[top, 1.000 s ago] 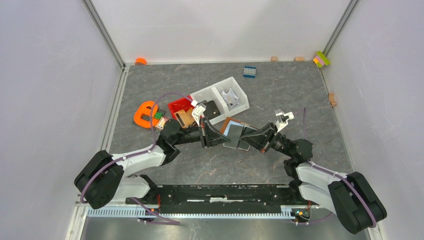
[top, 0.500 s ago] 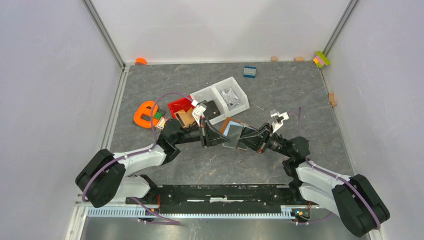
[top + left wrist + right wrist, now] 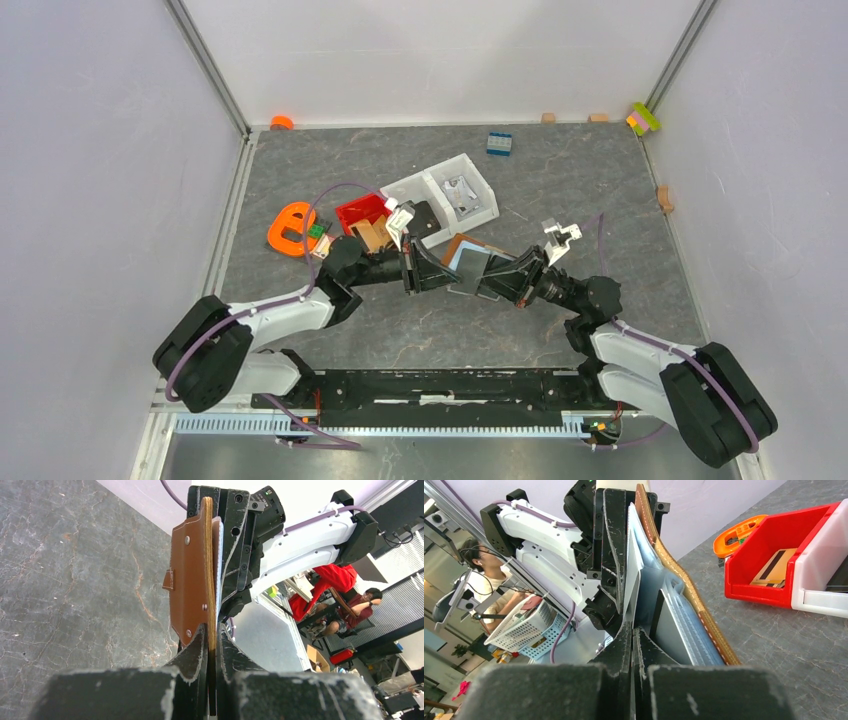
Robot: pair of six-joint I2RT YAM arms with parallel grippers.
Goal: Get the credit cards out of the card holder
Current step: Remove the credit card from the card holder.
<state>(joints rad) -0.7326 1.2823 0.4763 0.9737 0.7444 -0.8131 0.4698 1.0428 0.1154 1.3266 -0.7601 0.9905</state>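
An orange plastic piece (image 3: 277, 238) is seen lying toward the left edge of the desk. Just to its right a red bin (image 3: 352, 209) is set against a white divided bin (image 3: 447, 165), and an orange-tan card (image 3: 774, 570) is seen lying flat inside the red bin.

Near the middle of the desk the brown card holder (image 3: 192, 580) is held off the surface between the two arms. Its near end is pinched by the jaws of the left gripper (image 3: 211, 632), which are closed on it. From the left wrist view the holder is seen edge-on, standing on its side. Its long axis runs straight away from those jaws toward the right arm, roughly along the near edge of the desk. Its riveted brown face and small strap tab are turned to the left of that view.

On the holder's other face a pale blue plastic sleeve is seen, its free edge pointing toward the right arm. That edge is clamped by the closed jaws of the right gripper (image 3: 631, 630). Beside it a second grey-blue panel is seen lying against the holder's stitched tan edge; whether it is a card or a pocket cannot be told.

Further right, near the far edge, a blue toy brick (image 3: 499, 143) is seen.
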